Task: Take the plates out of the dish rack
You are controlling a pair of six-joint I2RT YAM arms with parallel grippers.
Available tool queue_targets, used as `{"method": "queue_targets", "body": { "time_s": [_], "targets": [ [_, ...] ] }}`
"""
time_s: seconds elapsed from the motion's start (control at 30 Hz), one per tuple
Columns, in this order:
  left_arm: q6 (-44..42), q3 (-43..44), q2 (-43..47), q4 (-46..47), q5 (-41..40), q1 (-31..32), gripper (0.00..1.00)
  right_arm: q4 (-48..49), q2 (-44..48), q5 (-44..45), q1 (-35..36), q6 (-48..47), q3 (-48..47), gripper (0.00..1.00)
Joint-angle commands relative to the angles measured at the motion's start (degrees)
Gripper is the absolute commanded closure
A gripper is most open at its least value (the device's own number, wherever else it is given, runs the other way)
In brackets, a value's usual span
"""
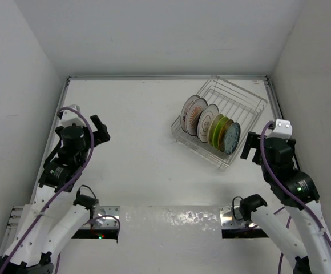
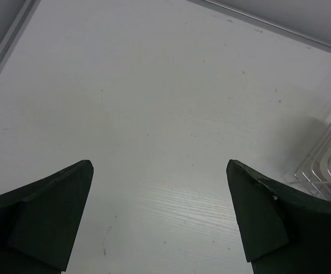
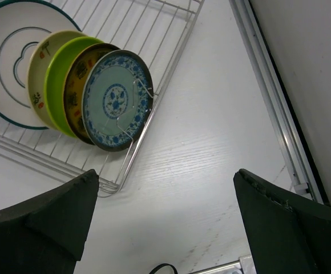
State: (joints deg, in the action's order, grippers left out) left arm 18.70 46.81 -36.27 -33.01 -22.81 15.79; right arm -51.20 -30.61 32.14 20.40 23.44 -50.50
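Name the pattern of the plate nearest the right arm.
The plate: pale teal, blue floral motifs; best in right wrist view.

We find no readable words, numbers, labels or brand marks anywhere; the plates (image 3: 117,100) carry only painted patterns.

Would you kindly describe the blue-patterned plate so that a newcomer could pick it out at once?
Find the wire dish rack at the far right of the table. Plates stand on edge in a row inside it; take the one at the row's near end. This blue-patterned plate alone has a pale teal face and blue floral rim, beside a brown plate.
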Motion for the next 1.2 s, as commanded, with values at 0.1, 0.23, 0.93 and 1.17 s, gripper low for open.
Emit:
{"method": "queue_targets", "body": {
  "time_s": [0.1,0.23,0.93,1.17],
  "targets": [
    [0.3,-0.4,0.9,1.9,-0.2,-0.3,0.0,1.4,-2.6,3.9,0.3,2.6,-0.7,0.01],
    [0.5,-0.4,0.7,1.9,-0.3,-0.3,0.0,9.6,-2.9,-4.3,0.3,1.7,1.4,0.01],
    [0.0,-0.8,-0.6,2.6,2.2,-0.4,0.0,29.5,-38.7,6.7,0.3,16.7,-0.6,0.46],
    [-0.1,-0.9,-0.4,2.7,2.6,-0.4,0.0,31.4,-43.5,7.3,0.3,17.3,0.1,0.46]
  ]
}}
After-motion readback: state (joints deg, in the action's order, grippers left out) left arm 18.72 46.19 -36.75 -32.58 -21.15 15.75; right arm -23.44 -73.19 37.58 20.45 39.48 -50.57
